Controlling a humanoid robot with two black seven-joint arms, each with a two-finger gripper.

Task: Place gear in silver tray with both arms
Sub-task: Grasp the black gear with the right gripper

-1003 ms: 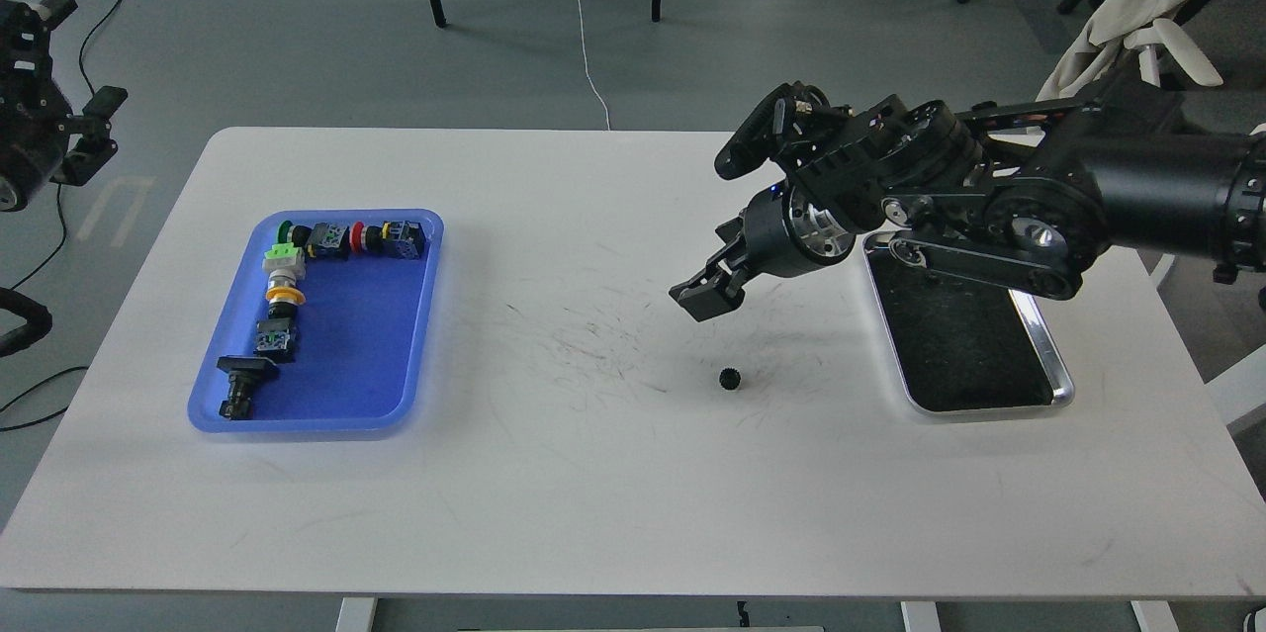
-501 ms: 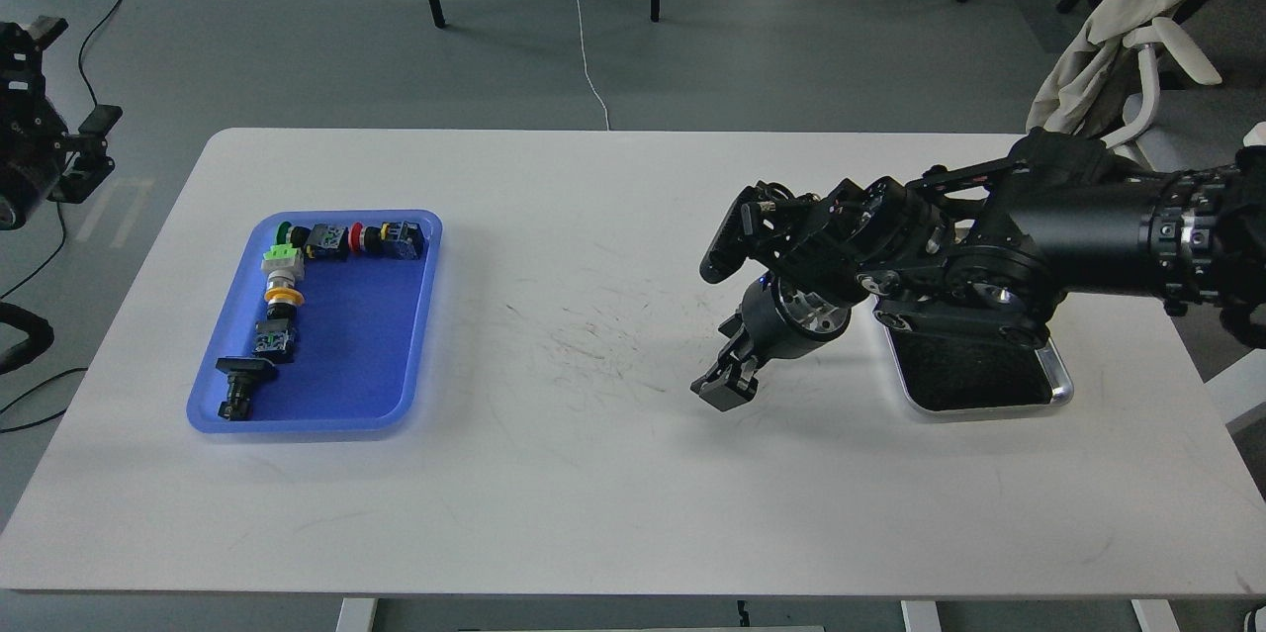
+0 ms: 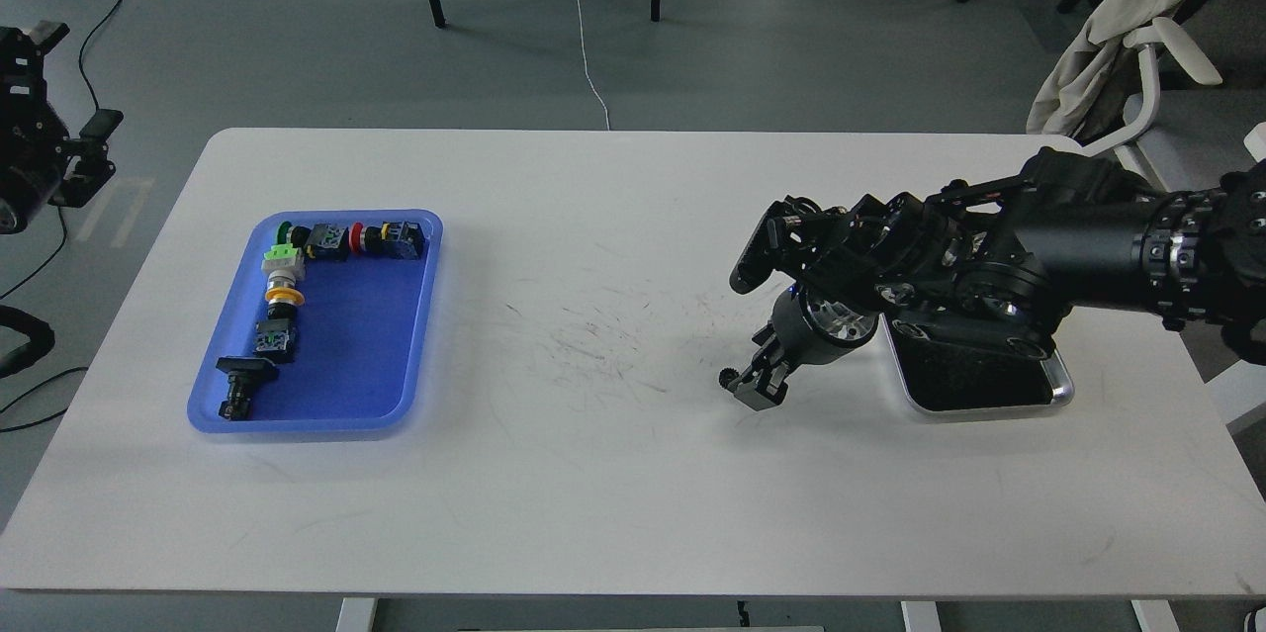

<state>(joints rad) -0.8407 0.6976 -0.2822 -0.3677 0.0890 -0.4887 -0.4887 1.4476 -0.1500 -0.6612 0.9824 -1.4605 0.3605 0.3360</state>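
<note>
The gear (image 3: 728, 377) is a small black toothed wheel on the white table, just left of the silver tray. My right gripper (image 3: 754, 392) is down at the table, right against the gear's right side; its dark fingers cannot be told apart. The silver tray (image 3: 1060, 385) lies at the right, its far part hidden under my right arm; its dark inside shows near the front rim. My left gripper (image 3: 84, 149) hangs off the table's far left edge, away from everything, and its state is unclear.
A blue plastic tray (image 3: 396, 355) with several push-button switches lies on the left of the table. Scuff marks cover the table's middle (image 3: 593, 345). Chair legs, cables and a chair draped with cloth (image 3: 1118, 29) stand beyond the table.
My right gripper dropped from above the table to its surface by the gear, then shifted slightly right, so the gear shows at its left. The left arm barely moved.
</note>
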